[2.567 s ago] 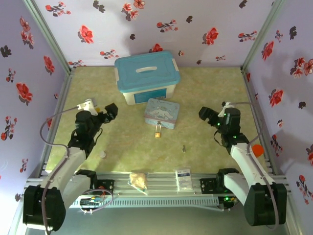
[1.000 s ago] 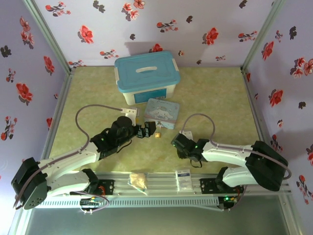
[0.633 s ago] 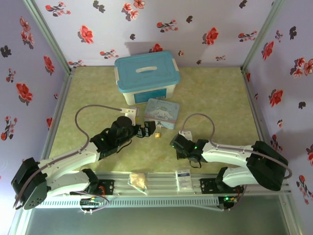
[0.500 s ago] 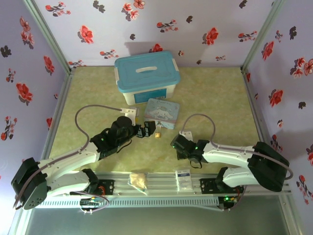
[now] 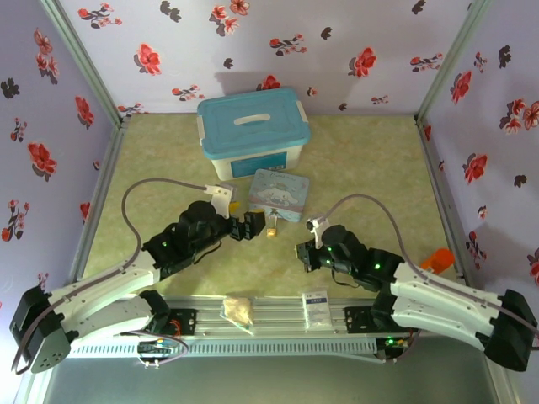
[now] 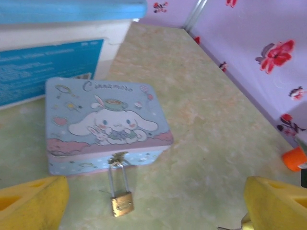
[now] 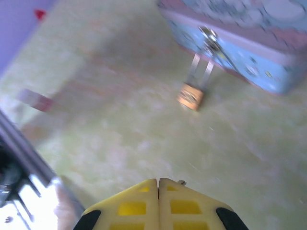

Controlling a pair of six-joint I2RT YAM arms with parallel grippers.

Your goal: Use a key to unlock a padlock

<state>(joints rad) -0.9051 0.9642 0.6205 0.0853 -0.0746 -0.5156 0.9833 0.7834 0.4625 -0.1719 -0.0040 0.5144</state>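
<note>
Here, padlock (image 6: 122, 203) on tin's (image 6: 103, 124) clasp.

Lab test booth, floral-papered walls (image 5: 278, 38), aluminium rail (image 5: 278, 316), tabletop (image 5: 362, 160)

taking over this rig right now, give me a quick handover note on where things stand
Left gripper: open wide, facing the padlock, not touching it.
Right gripper: shut, over the table and pointed toward the padlock. A small dark tip at its fingertips looks like the key.
Padlock: shackle through the latch of the cartoon tin, body lying on the table, shackle looks closed.
Done: key apparently picked up.
Left: steady the padlock, bring the key to the keyhole, insert, turn, free the shackle.
</note>
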